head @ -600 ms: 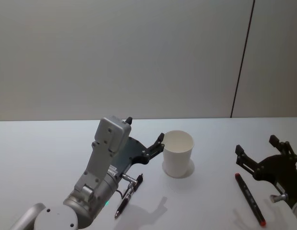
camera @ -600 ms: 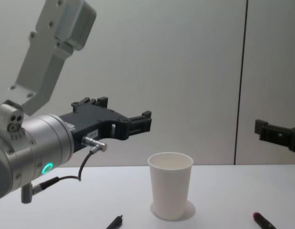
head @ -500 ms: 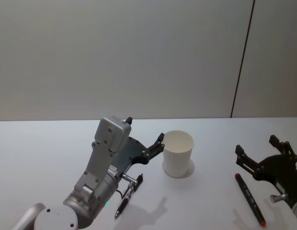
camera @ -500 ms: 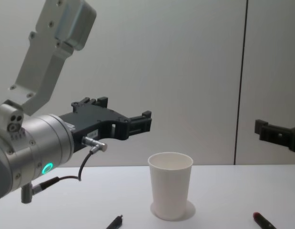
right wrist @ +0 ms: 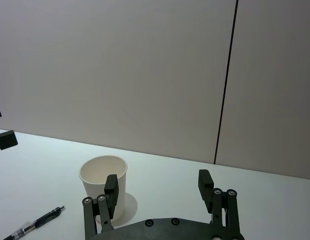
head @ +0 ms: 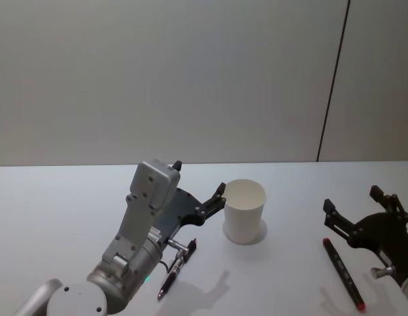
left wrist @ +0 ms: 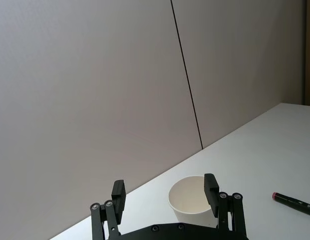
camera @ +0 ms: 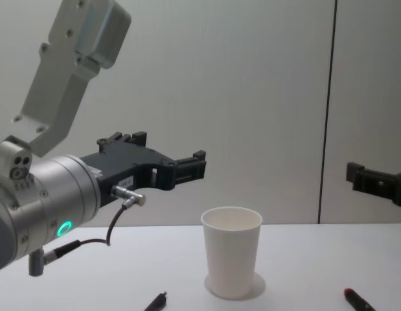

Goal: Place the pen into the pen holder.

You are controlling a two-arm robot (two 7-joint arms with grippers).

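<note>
1. The pen holder (head: 244, 219) stood upright on the table (head: 58, 210), just ahead of the left gripper (head: 200, 179), whose jaws were spread wide and empty.
2. The black pen (head: 175, 268) lay beneath that gripper's wrist, its print too small to read.
3. The red-capped pen (head: 343, 273) lay below the right gripper (head: 352, 199), which was likewise wide open; the pen's white lettering was cut off.

Pen holder (head: 244, 210) stands upright on table (head: 52, 210), about centre. Left pen (head: 171, 276) lies flat on table, left of holder and nearer me, apart from it. Right pen (head: 343, 273) lies flat, well right of holder, also nearer me. My left gripper (head: 200, 176) hangs above table just left of holder. My right gripper (head: 351, 197) hangs far right, beyond right pen.
</note>
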